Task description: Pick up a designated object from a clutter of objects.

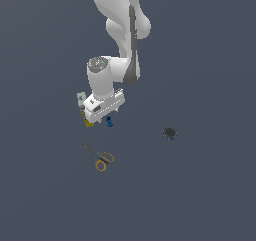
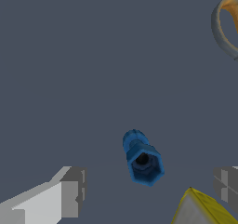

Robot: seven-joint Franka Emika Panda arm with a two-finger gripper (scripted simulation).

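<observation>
Two fingers spread wide astride blue spool; bottle just beside; scissors near, disc apart.

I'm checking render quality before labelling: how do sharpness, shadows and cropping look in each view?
Exterior view: flat even light, no cast shadows or glare; blue spool, scissors and dark disc are tiny and coarse, and the bottle is half hidden by the arm. Wrist view: the spool is large but blocky; the fingers and bottle are cropped.

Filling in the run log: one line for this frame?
phase: pre-grasp | gripper: open, straddling blue spool | spool: on floor, not held | bottle: beside spool | scissors, disc: apart
</observation>
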